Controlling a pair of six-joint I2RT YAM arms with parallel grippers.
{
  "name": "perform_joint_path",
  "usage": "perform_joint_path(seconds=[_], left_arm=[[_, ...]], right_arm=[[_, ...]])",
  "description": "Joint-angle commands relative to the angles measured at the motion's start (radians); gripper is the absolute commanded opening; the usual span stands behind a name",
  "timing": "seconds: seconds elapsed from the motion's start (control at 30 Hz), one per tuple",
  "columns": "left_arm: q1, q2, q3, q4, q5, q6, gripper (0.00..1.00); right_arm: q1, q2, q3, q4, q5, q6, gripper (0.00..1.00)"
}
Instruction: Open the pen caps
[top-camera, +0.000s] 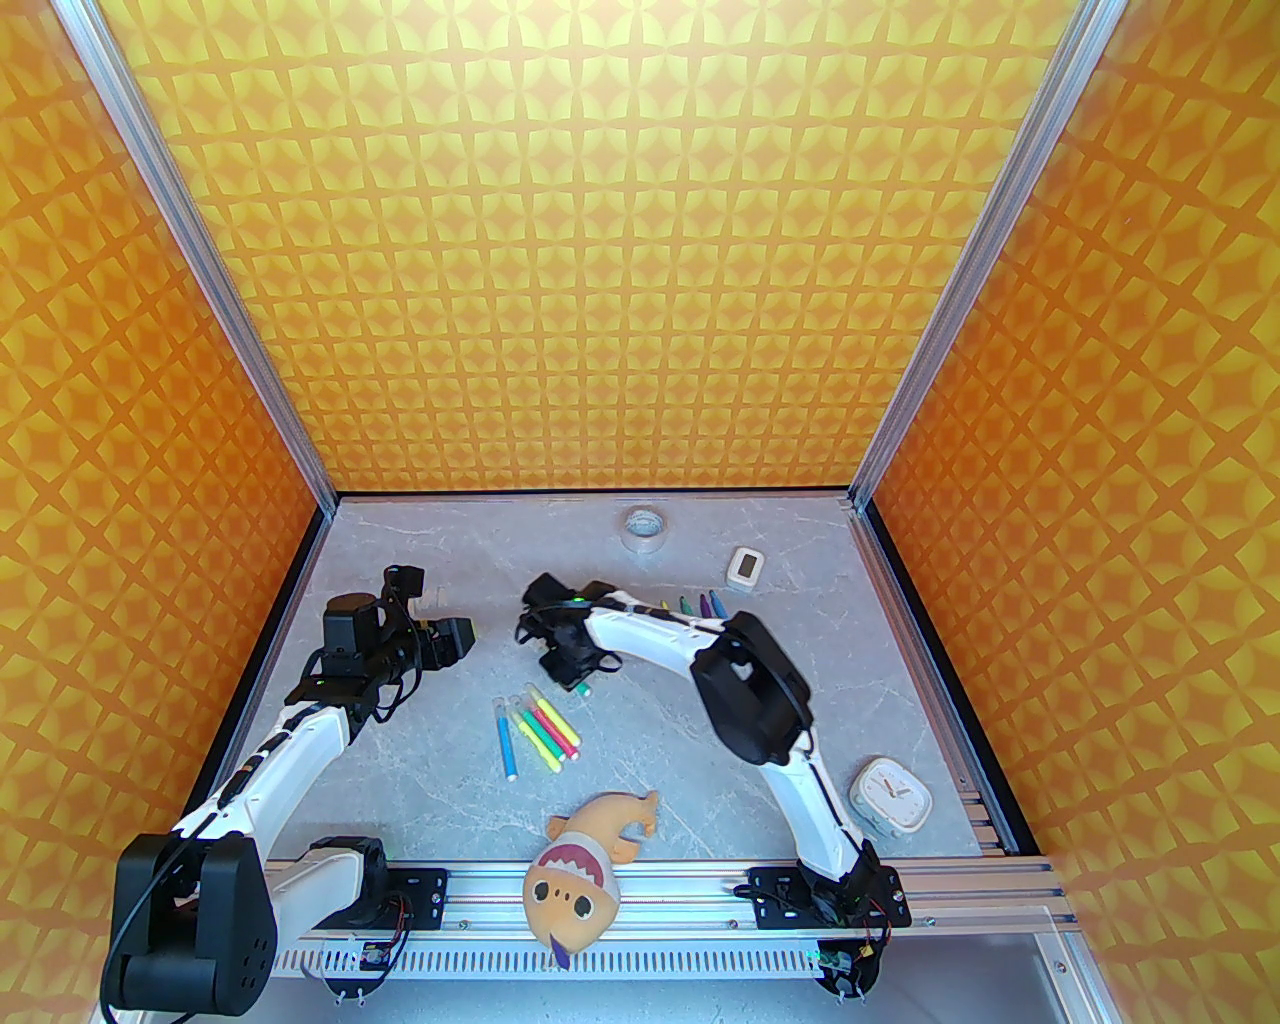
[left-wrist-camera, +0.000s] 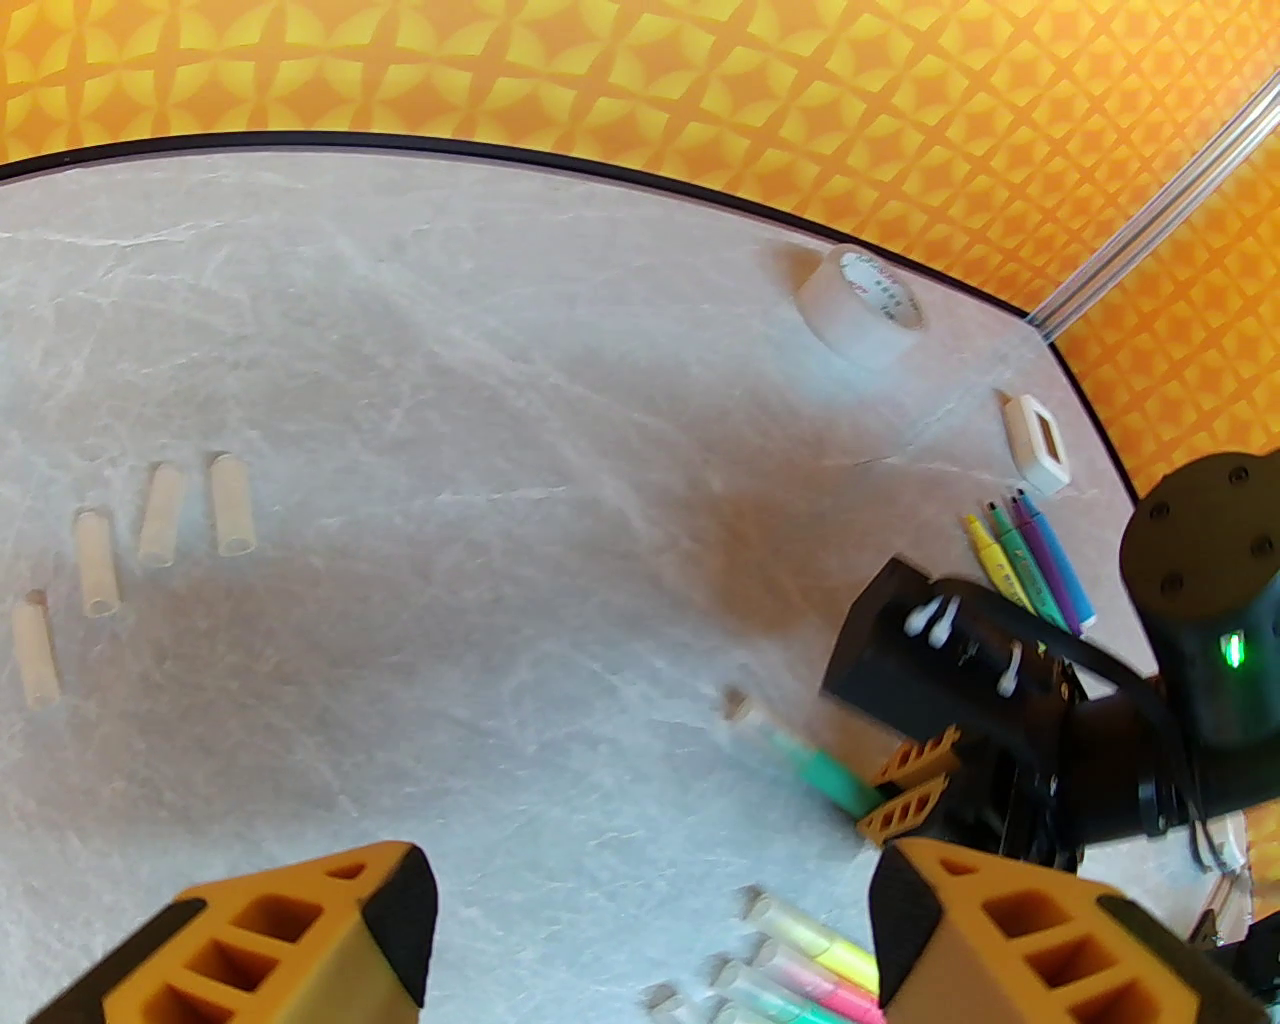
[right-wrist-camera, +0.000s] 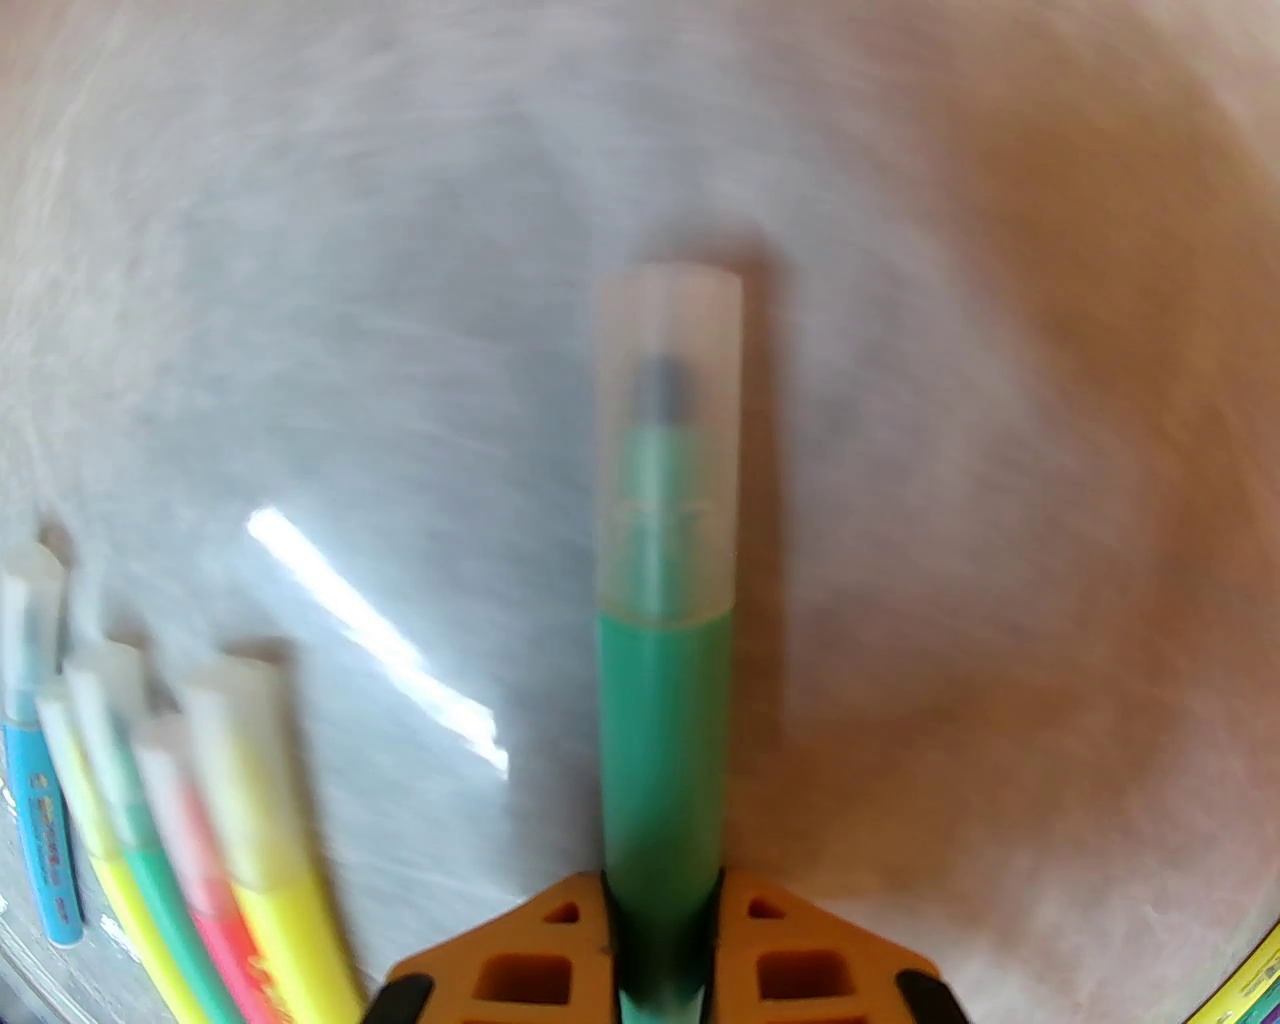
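Plainly, the coming move turns on the cap (right-wrist-camera: 668, 440) of the green marker (right-wrist-camera: 665, 740). The right gripper (right-wrist-camera: 665, 900) grips this marker by the barrel, its fingers tight on either side and the capped end sticking straight out beyond them. The marker sits just past the far end of the pile (top-camera: 545, 735) of capped markers; I cannot tell whether it touches the table (top-camera: 700, 780). The left gripper (left-wrist-camera: 650, 900) stands wide apart with nothing between its fingers, to the left of the pile, and is the one free to take the cap. From its wrist camera the cap lies ahead and a little right of the gap, apart from both fingers. The marker's long axis runs on a slant there, cap end far-left, barrel near-right. In my judgement the left gripper must go forward, turn to close across the cap, then pull along that axis. Four loose caps (left-wrist-camera: 165, 515) lie well left of the pile, and four bare markers (left-wrist-camera: 1030, 560) lie beyond it to the right.
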Motion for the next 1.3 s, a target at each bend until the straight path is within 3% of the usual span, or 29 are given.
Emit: perform_joint_path(seconds=[0.0,0.27,0.67,0.87,1.27], left_arm=[[-0.004,0.025,0.018,0.027,0.057,-0.030,0.75],[-0.070,0.091,0.063,0.073,0.130,-0.079,0.74],[-0.174,0.205,0.130,0.199,0.259,-0.205,0.72],[-0.191,0.247,0.120,0.352,0.314,-0.316,0.73],[-0.240,0.324,0.169,0.409,0.320,-0.357,0.70]], right_arm=[[-0.028,-0.119,-0.085,0.145,-0.065,0.035,0.00],[-0.067,-0.301,-0.271,0.351,-0.188,0.050,0.00],[-0.069,-0.427,-0.409,0.507,-0.237,0.042,0.00],[-0.069,-0.460,-0.443,0.542,-0.245,0.044,0.00],[-0.069,-0.497,-0.488,0.610,-0.316,0.060,0.00]])
